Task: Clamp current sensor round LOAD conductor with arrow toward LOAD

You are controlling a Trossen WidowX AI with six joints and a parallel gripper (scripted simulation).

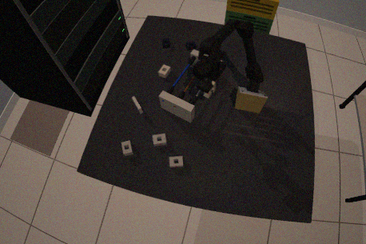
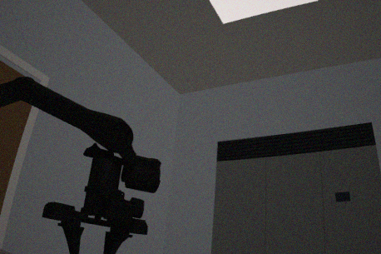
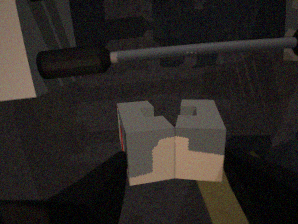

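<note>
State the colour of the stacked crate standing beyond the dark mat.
The stacked crate is yellow on top and green below; the top view shows it best.

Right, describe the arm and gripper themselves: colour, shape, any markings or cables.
The arm is matte black all over, built of slim rounded links with thicker joints, rising from a black base behind a yellow box. The gripper has two broad, dark fingers with flat inner faces. A boxy black block sits at the wrist. No markings or loose cables are visible in this dim light.
</note>
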